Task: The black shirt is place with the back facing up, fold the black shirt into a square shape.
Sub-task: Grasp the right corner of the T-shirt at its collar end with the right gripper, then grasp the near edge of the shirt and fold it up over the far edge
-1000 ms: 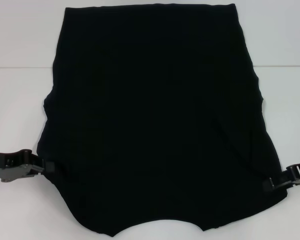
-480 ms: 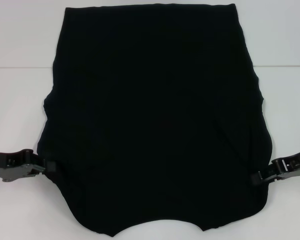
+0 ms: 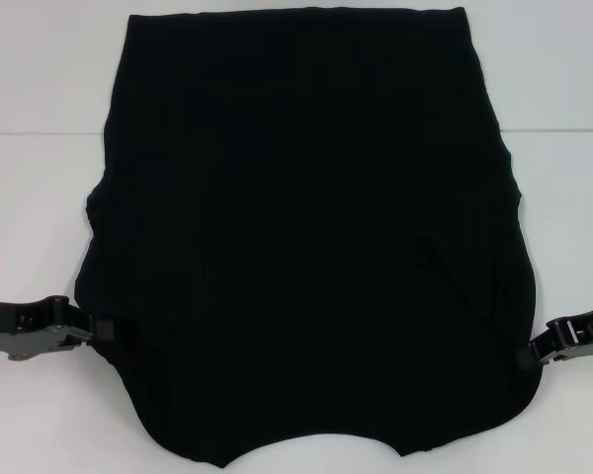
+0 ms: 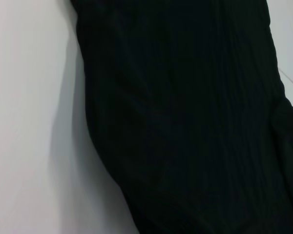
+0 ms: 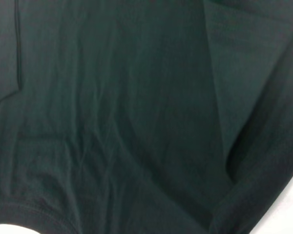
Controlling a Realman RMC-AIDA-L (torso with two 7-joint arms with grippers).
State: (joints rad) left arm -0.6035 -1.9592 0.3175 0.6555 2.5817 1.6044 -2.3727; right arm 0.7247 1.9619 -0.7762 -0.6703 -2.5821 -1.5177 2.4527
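The black shirt (image 3: 306, 237) lies flat on the white table (image 3: 40, 227), plain side up, its sides drawn in so it narrows toward the far end. My left gripper (image 3: 97, 328) rests at the shirt's near left edge, touching the cloth. At the near right edge sits my right gripper (image 3: 536, 354), just against the hem line. The left wrist view shows the black shirt (image 4: 195, 117) and its curved edge beside bare table (image 4: 29, 122). Wrinkled cloth of the black shirt (image 5: 127, 122), with a folded layer, fills the right wrist view.
White table surface surrounds the shirt on the left and right (image 3: 573, 217). A faint seam line (image 3: 40, 133) crosses the table behind the arms. The shirt's near hem reaches the bottom edge of the head view.
The right gripper pushed inward along the shirt's near right edge, then drew back outward. The cloth corner that stuck out there now lies tucked in. The left gripper has barely moved.
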